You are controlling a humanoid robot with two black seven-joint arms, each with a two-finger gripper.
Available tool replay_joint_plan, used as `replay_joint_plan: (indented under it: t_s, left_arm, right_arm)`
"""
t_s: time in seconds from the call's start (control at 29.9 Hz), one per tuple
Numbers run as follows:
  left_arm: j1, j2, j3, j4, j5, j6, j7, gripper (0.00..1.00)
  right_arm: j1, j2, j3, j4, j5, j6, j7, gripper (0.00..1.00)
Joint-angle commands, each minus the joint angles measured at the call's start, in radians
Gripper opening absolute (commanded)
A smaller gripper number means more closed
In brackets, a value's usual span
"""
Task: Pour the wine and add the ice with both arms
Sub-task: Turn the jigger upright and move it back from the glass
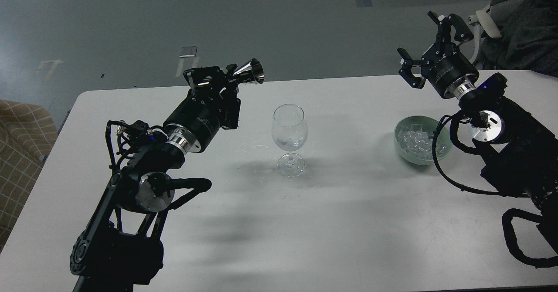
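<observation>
A clear wine glass stands upright near the middle of the white table, with a little clear wine in its bowl. My left gripper is shut on a shiny metal jigger, held up and to the left of the glass, its mouth turned up and right. A pale green bowl of ice cubes sits at the right. My right gripper is open and empty, raised above and behind the bowl.
Small wet spots lie on the table left of the glass foot. A checked cushion is off the table's left edge. A chair with dark cloth stands behind the right arm.
</observation>
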Motion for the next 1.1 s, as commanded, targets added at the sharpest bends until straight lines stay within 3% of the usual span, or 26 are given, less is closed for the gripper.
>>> replay_joint_plan:
  t_s: [0.0,0.43,0.63,0.83,1.07]
  left_arm:
    - [0.002,0.0,-0.061,0.0,-0.133,0.0,-0.003,0.0]
    - [0.117,0.0,-0.337,0.056,-0.563,-0.044,-0.012,0.0]
    - [0.194,0.0,-0.347,0.147,-0.569,-0.159,-0.017,0.0]
    - [0.209,0.0,-0.351,0.25,-0.57,-0.222,-0.06,0.0]
    - [0.209,0.0,-0.354,0.382,-0.57,-0.291,-0.063,0.0]
  right_arm:
    - [0.0,0.0,0.0,0.0,0.0,0.0,-0.002,1.0]
    - [-0.003,0.003,-0.002,0.0,0.0,0.0,-0.002,1.0]
    - [-0.003,0.012,-0.008,0.0,0.0,0.0,-0.002,1.0]
    - [-0.003,0.011,-0.015,0.0,0.0,0.0,-0.002,1.0]
    - [-0.003,0.011,-0.015,-0.002,0.0,0.0,-0.002,1.0]
